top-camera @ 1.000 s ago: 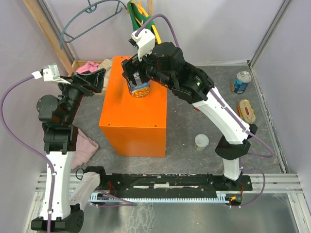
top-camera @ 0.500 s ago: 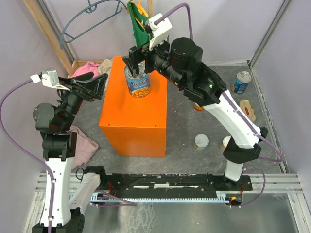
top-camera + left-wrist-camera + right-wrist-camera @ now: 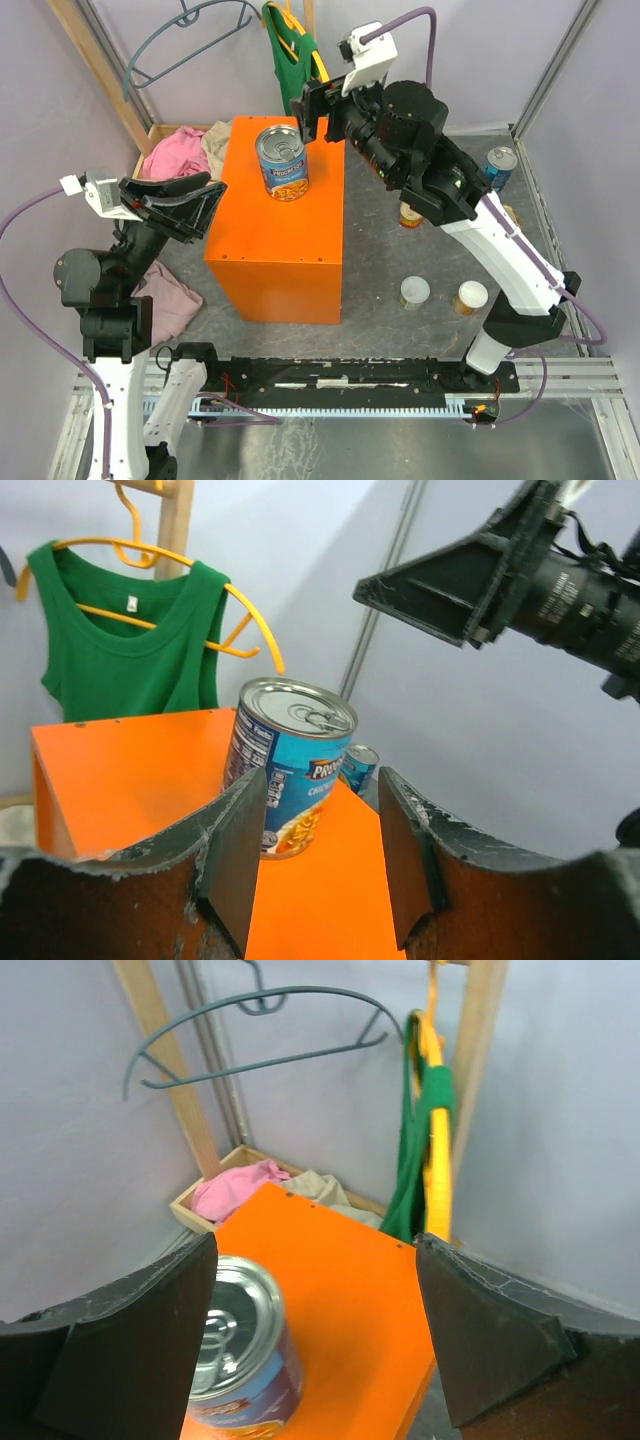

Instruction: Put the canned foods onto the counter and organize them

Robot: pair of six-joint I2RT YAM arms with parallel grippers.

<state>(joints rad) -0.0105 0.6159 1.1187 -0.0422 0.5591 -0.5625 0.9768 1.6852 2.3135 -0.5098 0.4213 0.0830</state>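
Since the tall blue can (image 3: 283, 163) stands upright on the counter (image 3: 262, 245), toward the far end and apart from both arms, it reads as placed, not held. Above and to the right of it the right gripper (image 3: 315, 1260) hovers with jaws spread wide and nothing between them, probably kept clear so the can isn't tipped. Off the counter's left side, the left gripper (image 3: 322, 800) points across the top at the can. Its jaws are parted at a middling gap, empty, touching nothing.

Other tins are down on the grey table (image 3: 380, 270), right of the counter. A second blue can (image 3: 496, 168) sits near the far right corner and two small white-lidded cans (image 3: 415, 292) sit close together nearer the arm bases. A reddish tin (image 3: 409, 214) is partly hidden under the right arm. My guess is the task is at an early stage: one up, several to go.

Materials:
- **Can:** a rigid cylinder with a shiny bare-metal lid, a pull ring and a glossy label. It looks smooth and could slip in a loose pinch.
- **Counter:** a plain matte orange box with a flat hard top and sharp edges, so a stable shelf.
- **Fingers** (image 3: 235, 860)**:** black, rough-edged plastic wedges.
- **Table:** mottled grey. I can't tell the material.
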